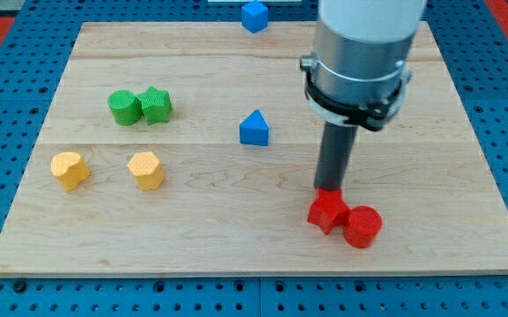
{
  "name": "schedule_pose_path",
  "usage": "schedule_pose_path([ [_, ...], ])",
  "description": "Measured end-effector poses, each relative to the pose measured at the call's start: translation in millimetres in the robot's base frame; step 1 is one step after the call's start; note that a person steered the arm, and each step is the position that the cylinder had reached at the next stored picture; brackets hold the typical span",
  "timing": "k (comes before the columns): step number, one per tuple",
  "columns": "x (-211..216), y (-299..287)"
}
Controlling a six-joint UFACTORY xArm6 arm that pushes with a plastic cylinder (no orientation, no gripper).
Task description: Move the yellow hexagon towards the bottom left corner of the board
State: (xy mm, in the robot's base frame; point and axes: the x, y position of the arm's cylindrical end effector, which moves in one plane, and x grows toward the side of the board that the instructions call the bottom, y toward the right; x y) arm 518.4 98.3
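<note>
The yellow hexagon [146, 169] lies on the wooden board [236, 251] at the view's left, a little below mid-height. A yellow heart-shaped block [69, 169] lies just to its left. My tip [329, 190] is far to the right of both, resting against the top edge of a red star [327, 211] near the view's bottom right. The rod rises from there into the arm's wide grey cylinder [359, 53].
A red cylinder [362, 226] touches the red star's right side. A green cylinder [124, 107] and a green star [156, 105] sit together at upper left. A blue triangle [254, 129] lies mid-board. A blue cube [254, 16] sits at the top edge.
</note>
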Motion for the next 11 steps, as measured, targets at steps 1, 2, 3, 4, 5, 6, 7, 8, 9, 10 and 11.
schedule_pose_path([
  [1,-2,32],
  [2,-5,-28],
  [3,-32,-66],
  [4,-39,-122],
  [5,-42,-186],
  [6,-57,-202],
  [7,-52,-263],
  [8,-47,-267],
  [9,-13,-283],
  [10,-7,-206],
  [11,23,-233],
])
